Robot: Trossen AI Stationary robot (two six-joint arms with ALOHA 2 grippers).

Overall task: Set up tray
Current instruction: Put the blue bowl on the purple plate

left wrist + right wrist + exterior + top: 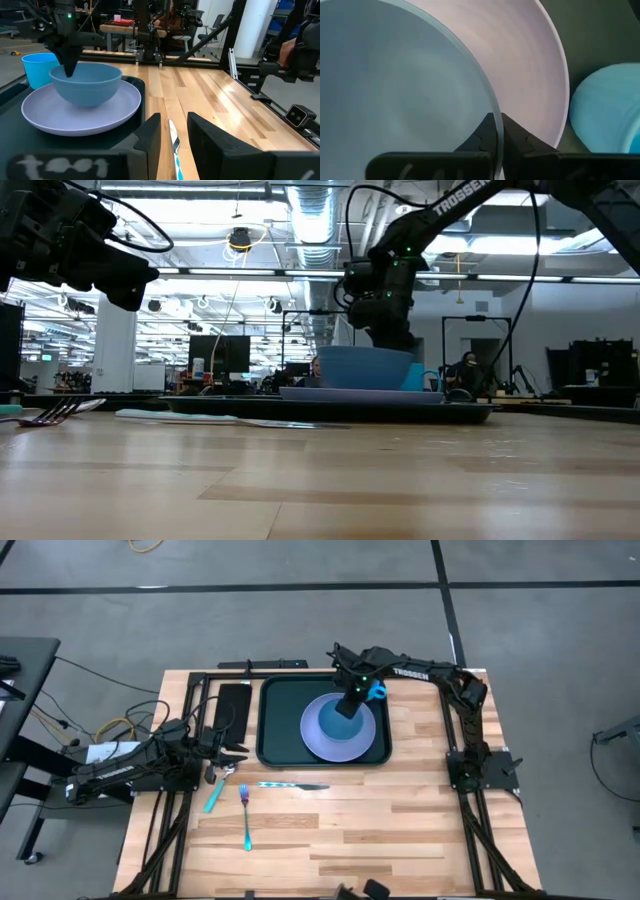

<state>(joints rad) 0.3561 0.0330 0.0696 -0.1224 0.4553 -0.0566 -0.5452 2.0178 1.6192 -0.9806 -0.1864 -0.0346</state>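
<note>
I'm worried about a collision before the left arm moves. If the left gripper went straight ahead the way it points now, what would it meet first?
Probably nothing close by: the knife is lying on the table well below the left gripper's open fingers, which would pass over it. Beyond it the bare wood looks free; the tray and plate sit off to one side, though depth is uncertain.

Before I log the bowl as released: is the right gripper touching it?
Touching. The right wrist view shows the right gripper shut on the bowl's rim, one finger on each side; the bowl sits on the plate.
</note>
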